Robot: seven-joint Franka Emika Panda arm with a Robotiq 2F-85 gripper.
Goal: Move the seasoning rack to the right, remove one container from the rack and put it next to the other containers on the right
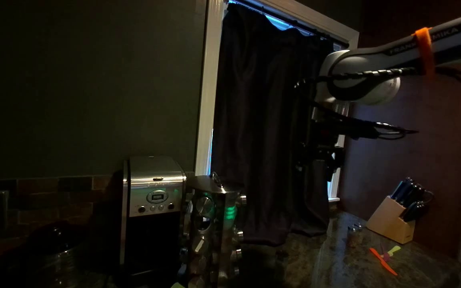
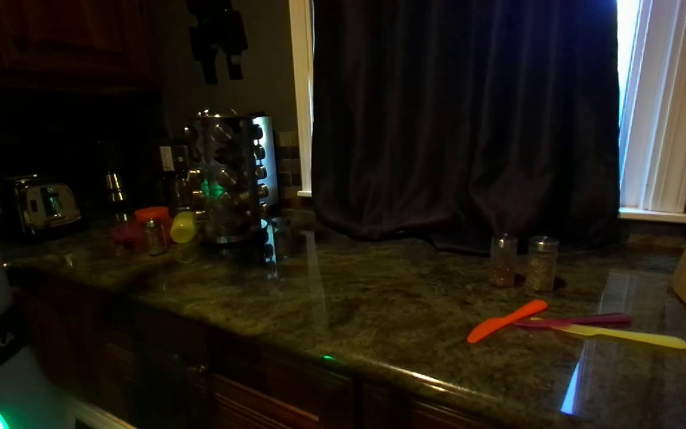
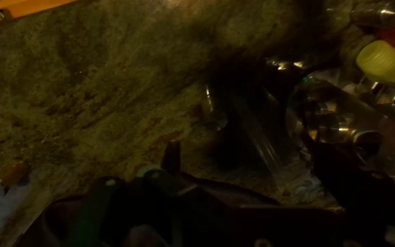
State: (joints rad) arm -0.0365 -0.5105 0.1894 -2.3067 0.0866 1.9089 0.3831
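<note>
We count one seasoning rack [image 2: 228,182], which stands upright on the counter [image 2: 355,286], between 9 and 10 o'clock from the middle of an exterior view; its small jars [image 2: 222,132] are many, and we cannot count them exactly. There is one gripper [image 2: 223,77]; in this same view it hangs at 12 o'clock from the rack, and its two fingers [image 2: 235,68] are apart from each other. In the wrist view, very dark, the rack is at 3 o'clock.

Two glass jars [image 2: 541,263] stand upright side by side, well apart from the rack, between its 3 and 4 o'clock. One more jar [image 2: 155,237] stands near its 8 o'clock, beside an orange cup [image 2: 152,213] and a yellow cup [image 2: 183,227], tipped over. Three flat knives lie close together at 4 o'clock from the middle: one orange knife [image 2: 507,322], one purple knife [image 2: 602,320], one yellow knife [image 2: 629,335]. We see also one silver appliance [image 1: 156,204], just beside the rack at its 9 o'clock in an exterior view, one knife block [image 1: 390,222] and one toaster [image 2: 51,205].

The counter looks like dark mottled stone, polished and reflecting. One dark curtain [image 2: 468,119] covers most of the window [image 2: 624,77], whose frame [image 2: 658,119] is white. The room is dim, with wooden cabinets [image 2: 75,36] at 10 o'clock.
</note>
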